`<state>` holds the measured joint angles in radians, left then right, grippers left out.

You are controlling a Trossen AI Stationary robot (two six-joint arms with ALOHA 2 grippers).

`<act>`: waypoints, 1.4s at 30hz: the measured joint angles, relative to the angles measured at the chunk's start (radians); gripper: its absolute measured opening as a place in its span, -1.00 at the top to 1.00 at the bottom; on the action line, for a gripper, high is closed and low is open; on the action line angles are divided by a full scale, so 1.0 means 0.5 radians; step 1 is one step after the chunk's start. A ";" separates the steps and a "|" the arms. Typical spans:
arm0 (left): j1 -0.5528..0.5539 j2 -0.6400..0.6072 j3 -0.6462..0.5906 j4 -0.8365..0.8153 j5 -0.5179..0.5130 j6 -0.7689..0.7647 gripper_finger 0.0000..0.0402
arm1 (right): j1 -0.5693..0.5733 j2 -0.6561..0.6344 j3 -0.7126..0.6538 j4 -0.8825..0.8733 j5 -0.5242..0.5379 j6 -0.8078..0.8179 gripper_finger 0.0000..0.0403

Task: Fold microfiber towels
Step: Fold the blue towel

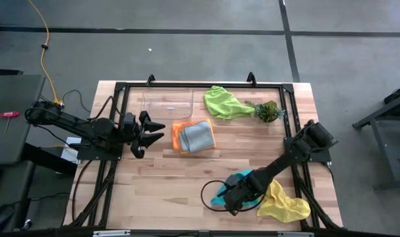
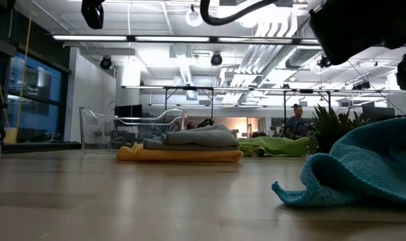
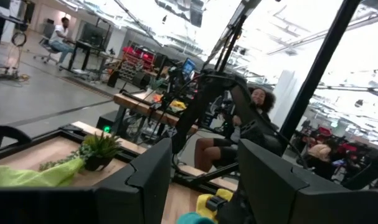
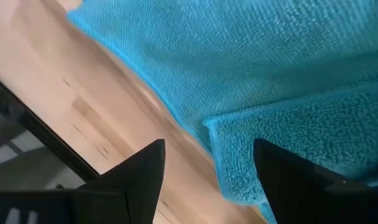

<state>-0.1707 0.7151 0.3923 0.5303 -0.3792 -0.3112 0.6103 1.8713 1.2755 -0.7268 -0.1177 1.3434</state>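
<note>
The teal towel (image 4: 288, 68) lies near the table's front edge, right of centre, under the right gripper (image 4: 207, 168). Its looped, nubby pile reads clearly in the right wrist view, where one layer is lapped over another with a straight hemmed edge. In the high view most of it is hidden by the arm; only a teal sliver (image 1: 221, 195) shows. The right gripper's two dark fingers stand apart, poised over the cloth with nothing between them.

The yellow towel (image 1: 283, 205) lies crumpled just beside the right arm, at the front right corner. The grey towel (image 1: 198, 136) sits folded as a soft rectangle on the orange towel (image 1: 178, 135), also folded flat; the pair lies at mid-table. The lime green towel (image 1: 224, 103) lies unfolded and rumpled towards the back edge, touching the leafy plant sprig (image 1: 268, 110).

The clear plastic tray (image 1: 165, 101) stands behind the folded pair; its glossy walls are hard to trace against the wooden table (image 1: 160, 187).

The left gripper (image 1: 161, 133) hangs just left of the folded stack, fingers parted and empty.

People (image 3: 229, 140) are seated in the room beyond the table.
</note>
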 joint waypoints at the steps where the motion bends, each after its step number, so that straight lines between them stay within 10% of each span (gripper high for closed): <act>1: 0.000 0.000 0.000 -0.011 -0.003 0.000 0.14 | 0.003 0.000 0.000 -0.005 0.000 -0.034 -0.17; 14: 0.000 0.001 0.000 -0.053 -0.058 0.000 0.14 | -0.031 0.001 0.180 -0.584 0.167 -0.243 -0.17; 42: 0.000 0.001 0.001 -0.066 -0.086 0.000 0.14 | 0.007 0.177 0.174 -0.347 -0.016 -0.121 -0.17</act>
<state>-0.1706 0.7155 0.3927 0.4973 -0.4223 -0.3111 0.6136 1.9598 1.3624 -0.9001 -0.1257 1.2827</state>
